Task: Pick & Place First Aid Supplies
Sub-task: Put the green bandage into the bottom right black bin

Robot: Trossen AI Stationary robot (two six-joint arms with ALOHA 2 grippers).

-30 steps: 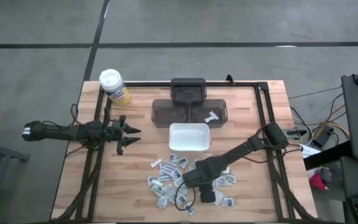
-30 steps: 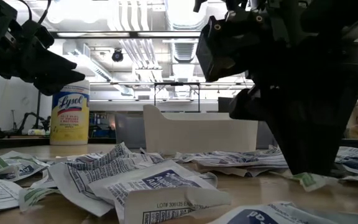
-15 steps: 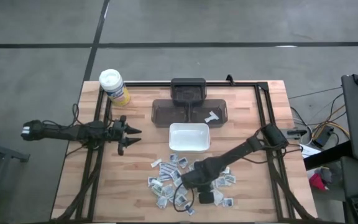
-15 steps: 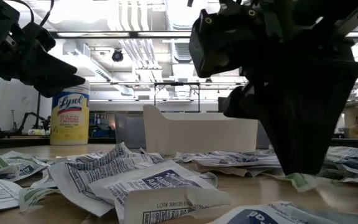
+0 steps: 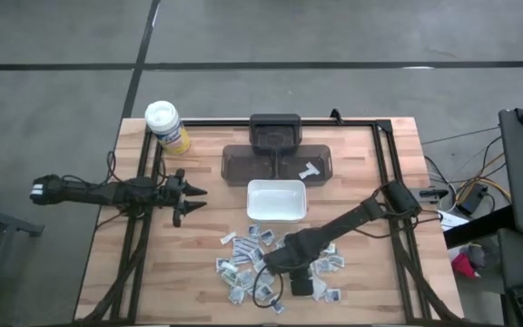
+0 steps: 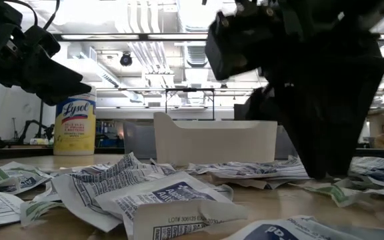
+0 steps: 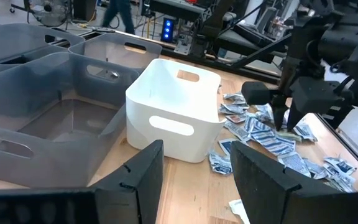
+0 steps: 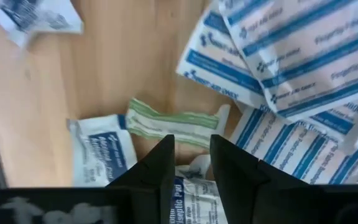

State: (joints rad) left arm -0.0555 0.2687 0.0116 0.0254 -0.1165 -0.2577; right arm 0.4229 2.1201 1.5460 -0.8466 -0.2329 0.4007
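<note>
Sliding slightly across the scattered white-and-blue sealed first aid packets point(image 5: 243, 259) on the wooden desk point(image 5: 198, 272), the right claw point(image 8: 191, 163) hovers narrowly parted over a green-striped packet point(image 8: 173, 129), apparently lining up a pinch; the left claw point(image 5: 192, 197) waits spread.

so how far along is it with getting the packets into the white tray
Barely started, by the look of it. Done: nothing visible; the white rectangular tray shows an empty interior. In hand: the right gripper is down among the small flat white-and-blue sealed packets, fingers slightly apart over a greenish packet, nothing lifted. The left gripper waits open, off to the side. Left: the whole scattered pile.
</note>
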